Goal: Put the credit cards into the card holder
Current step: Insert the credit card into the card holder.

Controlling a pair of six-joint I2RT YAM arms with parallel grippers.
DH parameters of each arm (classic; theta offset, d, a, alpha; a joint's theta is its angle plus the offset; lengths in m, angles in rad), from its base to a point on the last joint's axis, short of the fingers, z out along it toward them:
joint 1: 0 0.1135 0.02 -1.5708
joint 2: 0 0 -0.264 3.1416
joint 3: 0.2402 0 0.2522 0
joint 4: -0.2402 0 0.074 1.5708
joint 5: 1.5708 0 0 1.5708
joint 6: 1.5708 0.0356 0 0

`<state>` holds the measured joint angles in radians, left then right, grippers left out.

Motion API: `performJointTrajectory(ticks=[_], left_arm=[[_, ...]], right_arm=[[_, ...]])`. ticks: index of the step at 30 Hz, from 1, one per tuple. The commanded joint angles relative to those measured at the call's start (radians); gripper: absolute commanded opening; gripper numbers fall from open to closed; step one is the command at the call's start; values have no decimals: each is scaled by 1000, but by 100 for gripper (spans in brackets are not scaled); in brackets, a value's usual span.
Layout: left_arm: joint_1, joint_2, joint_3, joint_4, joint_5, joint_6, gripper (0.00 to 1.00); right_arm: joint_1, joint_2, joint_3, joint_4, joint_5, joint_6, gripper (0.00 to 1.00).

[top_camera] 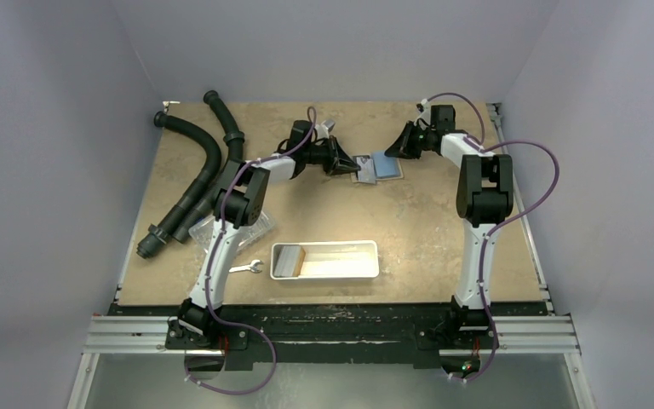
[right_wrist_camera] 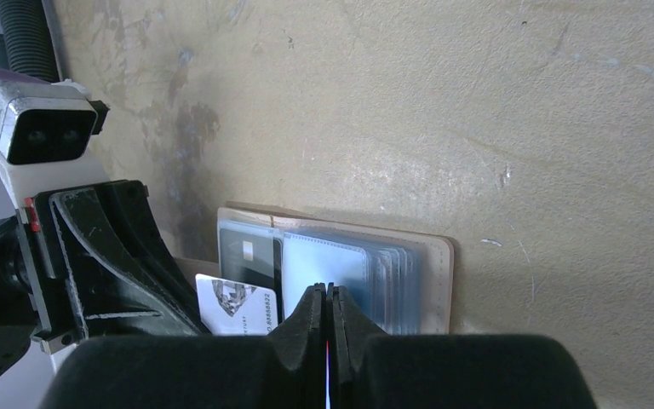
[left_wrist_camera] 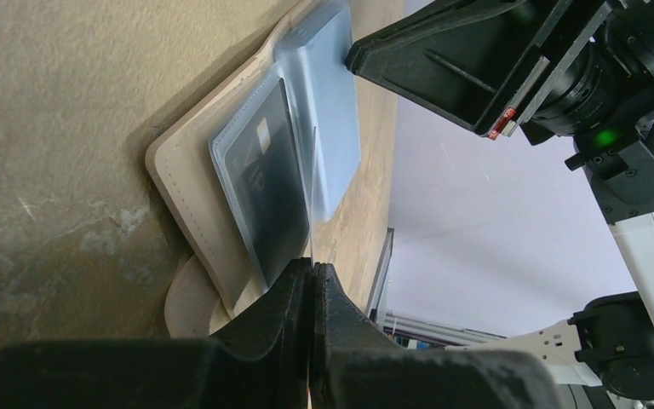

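Black left fingers [left_wrist_camera: 294,294], clenched, sit at the edge of the open beige-tan bifold card holder [left_wrist_camera: 189,192] far across the tan counter [top_camera: 443,230], with 1 dark grey credit card [left_wrist_camera: 268,187] tucked inside. Right fingers [right_wrist_camera: 306,319], also clenched, hide their contact with its light blue panels [right_wrist_camera: 328,260]; a white card [right_wrist_camera: 234,308] is half covered.

Plain pale grey walls [top_camera: 332,43] enclose a mottled tan table [top_camera: 426,213] on three sides.

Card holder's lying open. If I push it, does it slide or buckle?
The card holder lies flat and open on the table, so it will probably slide, not tip. Its clear sleeves fan out loosely, so they likely flop and snag. It looks thin and soft; lifting one edge may fold it.
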<state>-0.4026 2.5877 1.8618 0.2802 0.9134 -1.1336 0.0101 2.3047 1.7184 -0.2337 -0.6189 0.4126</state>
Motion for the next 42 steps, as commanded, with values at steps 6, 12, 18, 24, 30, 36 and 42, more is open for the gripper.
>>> performJointTrajectory(ticks=[6,12,18,24,30,36,42], left_arm=[[6,17,62,75,49,-23,0],[4,48,94,47,52,-20,0],[4,43,84,35,41,-9,0],[4,44,80,47,49,-13,0],[2,70,83,106,71,-69,0],[-1,107,122,181,91,-139,0],[-1,135,156,199,72,-173,0]], right_arm=[[-7,-2,14,-47,68,-51,0],[-7,1,17,-47,61,-49,0],[-7,1,15,-47,62,-51,0],[-7,6,14,-46,56,-50,0],[-7,5,12,-47,51,-50,0],[-7,12,14,-51,52,-49,0],[-7,12,11,-54,50,-51,0]])
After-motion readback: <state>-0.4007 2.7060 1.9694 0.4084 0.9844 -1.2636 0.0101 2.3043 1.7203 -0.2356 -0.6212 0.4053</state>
